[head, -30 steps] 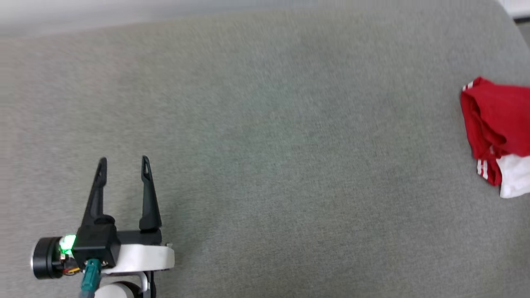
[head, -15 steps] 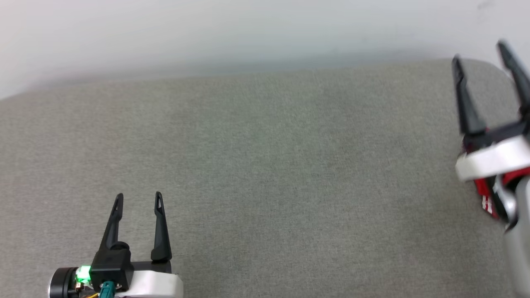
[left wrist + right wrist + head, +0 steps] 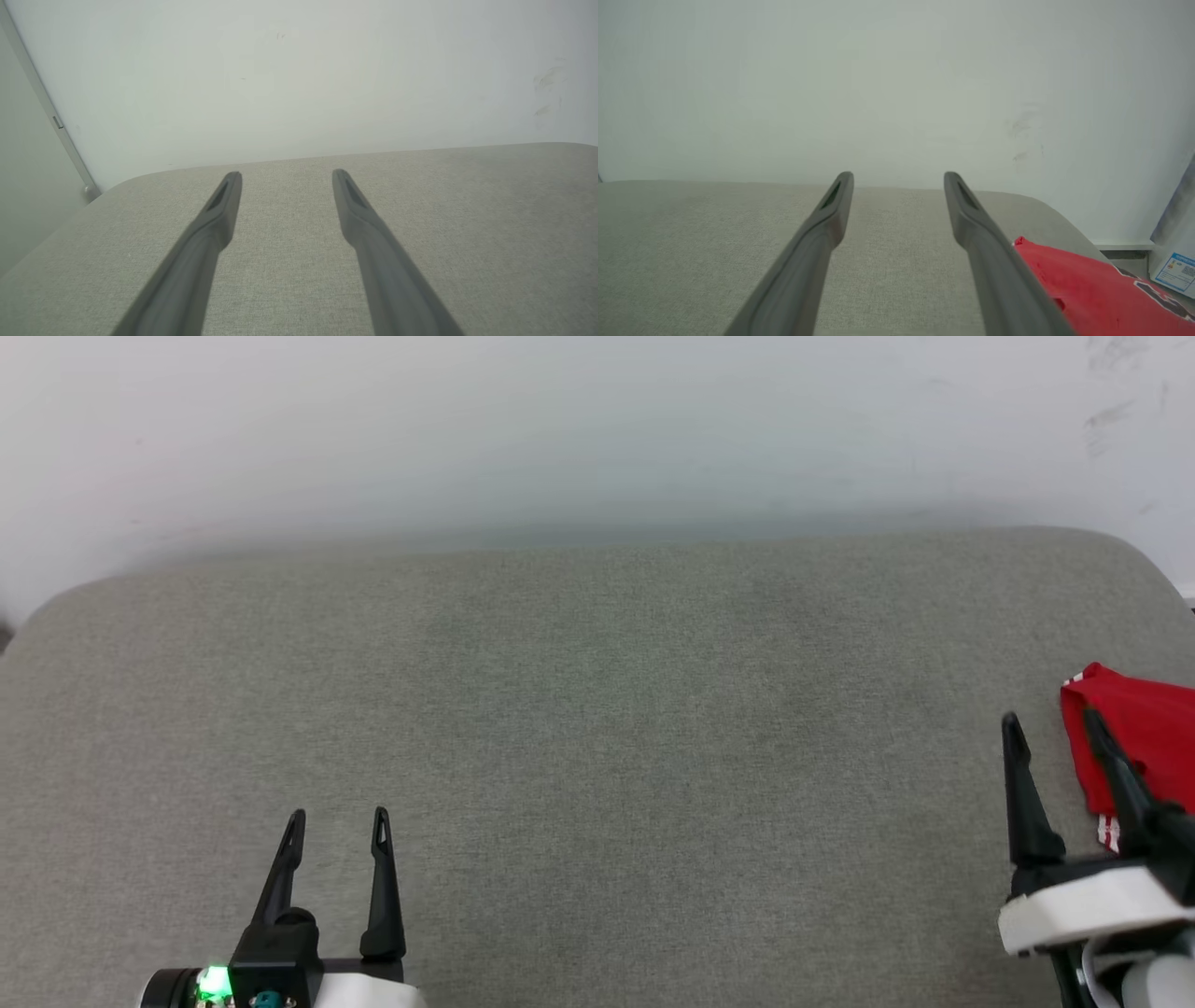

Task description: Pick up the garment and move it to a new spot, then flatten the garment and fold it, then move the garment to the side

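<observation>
Both wide open, empty: left pincer (image 3: 339, 813) and right pincer (image 3: 1050, 717); bunched garment (image 3: 1148, 728) beside the right, long axis indiscernible.

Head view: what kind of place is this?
Probably an indoor test room set up for laundry folding: a broad grey fabric-covered surface with rounded corners, pushed against a plain white scuffed wall, and a crumpled red garment at its right edge.

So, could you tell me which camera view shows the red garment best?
The right wrist view: the garment lies closest and largest there, its dark print visible. The head view catches a smaller red corner with striped trim at the frame's edge. The left wrist view faces the wall.
</observation>
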Controlling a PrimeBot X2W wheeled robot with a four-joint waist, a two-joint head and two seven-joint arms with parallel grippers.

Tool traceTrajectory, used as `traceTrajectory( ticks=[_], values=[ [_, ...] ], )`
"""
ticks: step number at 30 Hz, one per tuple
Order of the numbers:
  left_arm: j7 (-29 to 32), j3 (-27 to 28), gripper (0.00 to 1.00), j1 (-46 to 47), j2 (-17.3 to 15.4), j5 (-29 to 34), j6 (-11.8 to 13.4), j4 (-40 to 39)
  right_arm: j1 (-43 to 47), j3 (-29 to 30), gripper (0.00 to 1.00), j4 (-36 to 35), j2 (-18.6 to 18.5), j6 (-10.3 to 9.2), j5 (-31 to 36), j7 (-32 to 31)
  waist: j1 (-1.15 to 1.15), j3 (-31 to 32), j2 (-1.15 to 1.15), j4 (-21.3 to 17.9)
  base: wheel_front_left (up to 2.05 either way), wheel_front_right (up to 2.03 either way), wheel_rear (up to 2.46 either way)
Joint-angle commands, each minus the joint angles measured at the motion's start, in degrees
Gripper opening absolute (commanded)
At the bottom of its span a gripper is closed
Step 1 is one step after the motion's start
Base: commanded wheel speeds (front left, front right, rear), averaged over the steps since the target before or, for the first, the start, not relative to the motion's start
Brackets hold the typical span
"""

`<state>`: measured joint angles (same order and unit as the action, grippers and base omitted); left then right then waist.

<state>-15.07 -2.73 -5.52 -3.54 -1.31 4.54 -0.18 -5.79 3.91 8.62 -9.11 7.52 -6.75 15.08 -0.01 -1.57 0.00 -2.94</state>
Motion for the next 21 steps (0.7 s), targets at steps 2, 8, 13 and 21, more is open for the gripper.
traceTrajectory(
  ticks=[2,8,13,21],
  values=[
    [-0.1,0.3,1.0,-0.8,0.0,-0.3,-0.2,0.2,2.8,0.8,1.0,-1.4,1.2,-0.06,-0.4,0.1,0.01,0.5,0.0,0.3,0.0,0.0,0.0],
    [-0.1,0.3,1.0,-1.6,0.1,-0.3,-0.8,0.5,8.3,1.7,1.0,-5.1,3.5,-0.06,-1.5,0.1,0.01,1.3,0.0,0.7,0.0,0.0,0.0],
    [-0.1,0.3,1.0,-2.1,0.2,-0.5,-1.4,0.6,11.4,2.1,1.0,-7.7,4.9,-0.06,-2.3,0.1,0.01,1.9,0.0,1.2,0.0,0.0,0.0],
    [-0.1,0.5,1.0,-2.7,0.3,-0.8,-1.8,0.7,15.3,0.2,1.0,-9.9,5.5,-0.06,-3.4,0.1,0.01,2.5,0.0,1.6,0.0,0.0,0.0]
  ],
)
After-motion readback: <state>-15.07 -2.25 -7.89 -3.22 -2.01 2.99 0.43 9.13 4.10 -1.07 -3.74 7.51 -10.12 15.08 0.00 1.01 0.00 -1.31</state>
